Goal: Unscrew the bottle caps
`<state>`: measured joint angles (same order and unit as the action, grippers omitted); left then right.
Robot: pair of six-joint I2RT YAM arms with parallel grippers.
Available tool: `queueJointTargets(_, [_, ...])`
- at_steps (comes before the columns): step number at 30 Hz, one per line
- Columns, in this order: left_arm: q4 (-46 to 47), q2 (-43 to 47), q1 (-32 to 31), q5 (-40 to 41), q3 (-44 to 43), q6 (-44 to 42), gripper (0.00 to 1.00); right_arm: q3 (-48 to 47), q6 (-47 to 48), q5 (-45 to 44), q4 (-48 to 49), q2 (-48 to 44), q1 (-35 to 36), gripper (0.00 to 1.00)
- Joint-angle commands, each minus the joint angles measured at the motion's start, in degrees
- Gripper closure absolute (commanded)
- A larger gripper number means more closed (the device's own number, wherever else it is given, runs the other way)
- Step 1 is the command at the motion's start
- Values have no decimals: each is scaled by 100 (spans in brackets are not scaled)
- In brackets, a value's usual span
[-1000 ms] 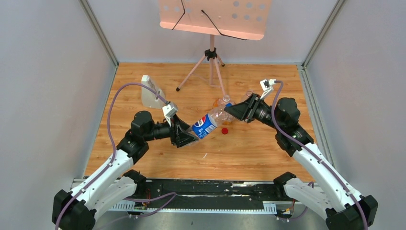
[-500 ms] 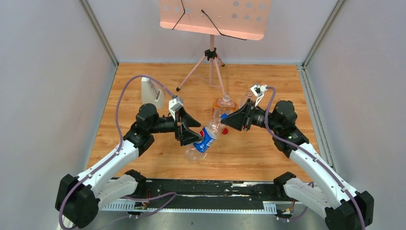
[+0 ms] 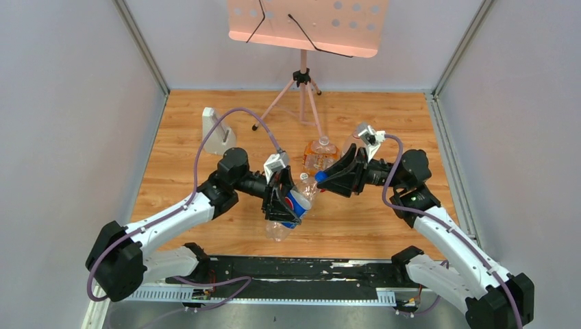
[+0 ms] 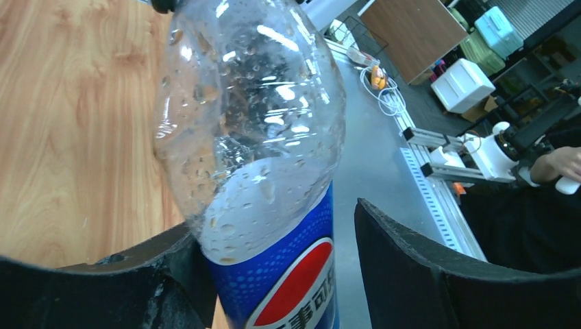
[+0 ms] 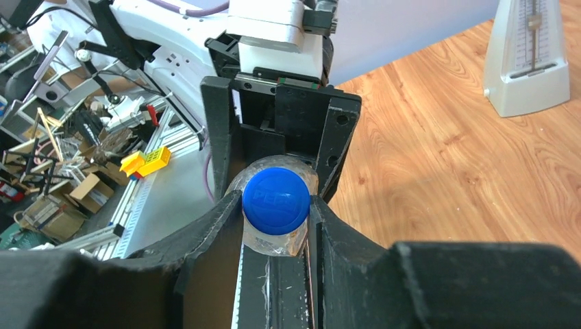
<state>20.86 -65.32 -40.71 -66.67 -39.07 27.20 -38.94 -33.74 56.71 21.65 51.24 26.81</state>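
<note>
Blue round plastic screw cap [image 5: 276,201], embossed with what we read as PEPSI, sits pinched in the right pincer [image 3: 329,179], its clear plastic bottle [image 4: 253,137] held above the wooden bench [image 3: 370,219] between the arms. Since a second ago the left pincer [image 4: 274,281] has shifted from the base to the blue label, jaws apart and not yet clamped, so we judge twisting must wait. That label shows the Pepsi globe and dark Chinese characters.

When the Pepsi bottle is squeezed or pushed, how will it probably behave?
The Pepsi bottle looks empty, with only droplets inside, so it is probably light and easily pushed. Its clear wall appears thin and dented, so a squeeze would likely buckle it. Being round and smooth, it may roll if laid down.
</note>
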Motion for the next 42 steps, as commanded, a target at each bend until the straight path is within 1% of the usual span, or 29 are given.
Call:
queueJointTargets(1, [187,92,-16,-137,-216,-109,36,20,188,196,528,-165,-2,89])
queueJointTargets(3, [96,90,-16,-53,-254,-151,44,63,126,233,611,-179,-8,89])
queueJointTargets(6, [-352,81,-16,253,-352,-494,51,107,55,174,572,-220,4,88])
queueJointTargets(7, [-750,98,-16,366,-434,-610,57,114,54,131,505,-249,0,87])
queueJointTargets(8, [-974,112,-16,638,-492,-885,64,114,63,75,416,-282,1,83])
queueJointTargets(9, [-1443,132,-16,788,-594,-1020,67,108,99,-23,259,-320,-2,73])
queueJointTargets(10, [-1868,142,-16,1073,-655,-1247,74,81,130,-242,-62,-358,-6,62])
queueJointTargets(11, [-2109,166,-16,1203,-771,-1360,75,17,172,-435,-334,-391,-6,54])
queueJointTargets(12, [-2509,172,-16,1522,-895,-1552,79,-57,232,-626,-661,-424,-7,48])
queueJointTargets(13, [-2720,183,-16,1691,-964,-1718,81,-130,273,-826,-951,-453,-8,38])
queueJointTargets(14, [-3104,184,-16,2059,-1101,-1810,85,-196,271,-1065,-1208,-492,-2,29])
queueJointTargets(15, [-3276,184,-16,2241,-1159,-1974,86,-254,261,-1228,-1423,-518,-16,23])
queueJointTargets(17, [-3741,153,-24,2821,-1325,-2232,89,-351,171,-1542,-1755,-574,-20,18])
queueJointTargets(20, [-4409,99,-94,3350,-1575,-2548,91,-503,-7,-1818,-2111,-615,-88,17])
queueJointTargets(22, [-4717,95,-259,3924,-1691,-2792,92,-639,-166,-2043,-2462,-596,-164,17])
queueJointTargets(23, [-4790,106,-331,4351,-1718,-2989,93,-706,-254,-2124,-2609,-567,-219,17])
queueJointTargets(27, [-4799,215,-751,5216,-1635,-3535,100,-891,-667,-2010,-2931,-356,-506,23])
queueJointTargets(30, [-4274,477,-993,5475,-1321,-3825,100,-967,-803,-1738,-2965,-187,-561,27])
queueJointTargets(31, [-3938,565,-1071,5567,-1216,-3939,100,-981,-823,-1666,-2965,-140,-558,28])
queueJointTargets(32, [-3755,729,-1106,5581,-1012,-3997,100,-984,-835,-1606,-2965,-95,-561,29])
queueJointTargets(35, [-2763,1088,-1155,5574,-556,-4088,100,-984,-823,-1301,-2963,57,-561,32])
queueJointTargets(37, [-2318,1293,-1163,5538,-202,-4111,100,-984,-839,-1052,-2901,135,-560,33])
queueJointTargets(39, [-2168,1407,-1164,5486,-107,-4175,100,-975,-921,-825,-2765,185,-560,34])
queueJointTargets(42, [-2236,1384,-1163,5490,-106,-4317,100,-954,-1038,-487,-2496,210,-557,35])
